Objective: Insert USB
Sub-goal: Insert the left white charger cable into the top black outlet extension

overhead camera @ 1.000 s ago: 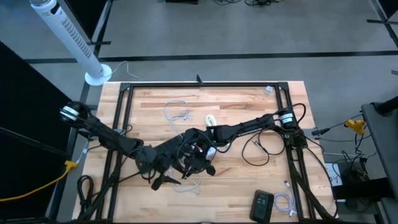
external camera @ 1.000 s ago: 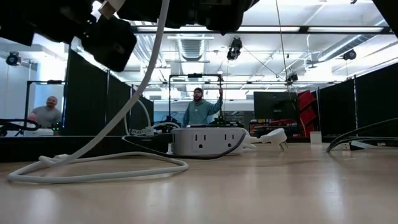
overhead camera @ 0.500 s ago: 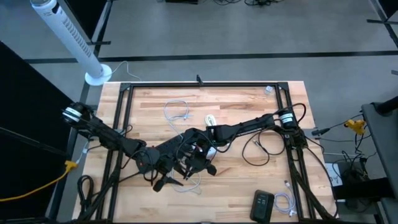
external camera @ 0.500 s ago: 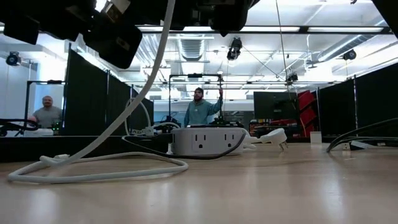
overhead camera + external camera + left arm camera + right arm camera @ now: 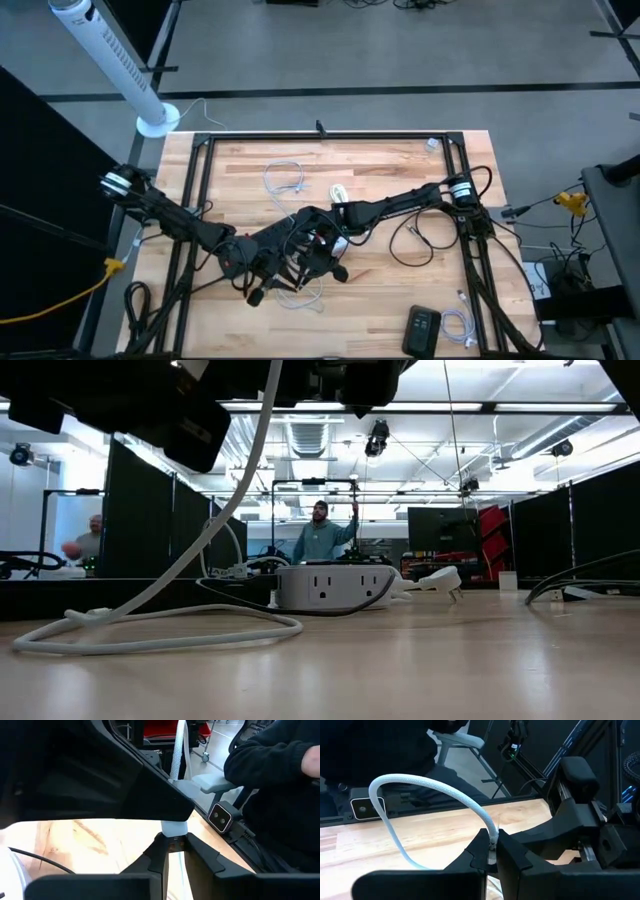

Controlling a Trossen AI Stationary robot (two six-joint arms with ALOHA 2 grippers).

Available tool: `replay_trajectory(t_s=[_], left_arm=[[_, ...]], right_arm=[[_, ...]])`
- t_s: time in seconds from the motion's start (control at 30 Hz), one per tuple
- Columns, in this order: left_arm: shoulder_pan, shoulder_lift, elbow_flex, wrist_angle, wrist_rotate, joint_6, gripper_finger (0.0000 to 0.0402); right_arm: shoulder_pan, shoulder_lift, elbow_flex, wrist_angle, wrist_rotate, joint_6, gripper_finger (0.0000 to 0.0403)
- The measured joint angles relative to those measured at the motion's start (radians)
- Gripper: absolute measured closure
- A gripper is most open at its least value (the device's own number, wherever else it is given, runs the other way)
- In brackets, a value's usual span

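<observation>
White braided cable [image 5: 427, 787], pinched at one end by both grippers near the worktop's [image 5: 400, 160] middle.

I had the right gripper [image 5: 491, 851] clamped on the cable by its plug and the left gripper [image 5: 173, 851] clamped on the white connector [image 5: 174, 827], presumably to take the plug over from the right one; the power strip [image 5: 335, 586] sat farther back.

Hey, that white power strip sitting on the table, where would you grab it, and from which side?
Grip the white power strip across its narrow width, near the middle of its body, coming down from above. It lies flat on the table with its outlets facing sideways, so the long side walls probably give parallel surfaces. Avoid the end where cables crowd it.
</observation>
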Motion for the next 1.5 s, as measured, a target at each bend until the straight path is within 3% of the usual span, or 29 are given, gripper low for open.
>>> replay_trajectory(t_s=[0.27, 0.57, 0.77, 0.97, 1.2, 1.37, 1.5], left_arm=[[0.001, -0.001, 0.000, -0.024, -0.018, -0.013, 0.0366], [-0.003, -0.092, 0.000, -0.162, -0.145, -0.017, 0.0366], [-0.038, -0.236, 0.000, -0.359, -0.333, -0.026, 0.0366], [-0.081, -0.332, 0.000, -0.505, -0.547, -0.022, 0.0366], [-0.084, -0.361, 0.000, -0.567, -0.722, 0.009, 0.0366], [-0.083, -0.351, 0.000, -0.641, -0.847, 0.005, 0.0366], [-0.082, -0.349, 0.000, -0.664, -0.934, 0.002, 0.0366]], right_arm=[[0.001, -0.002, 0.000, -0.010, 0.040, 0.045, 0.0387], [0.000, -0.050, 0.001, -0.103, 0.253, 0.091, 0.0254], [-0.003, -0.103, 0.002, -0.183, 0.350, 0.140, 0.0209], [-0.028, -0.151, 0.002, -0.326, 0.551, 0.313, 0.0199], [-0.089, -0.154, -0.001, -0.377, 0.555, 0.550, 0.0201], [-0.156, -0.155, -0.002, -0.375, 0.558, 0.839, 0.0212], [-0.184, -0.162, -0.002, -0.354, 0.558, 0.918, 0.0220]])
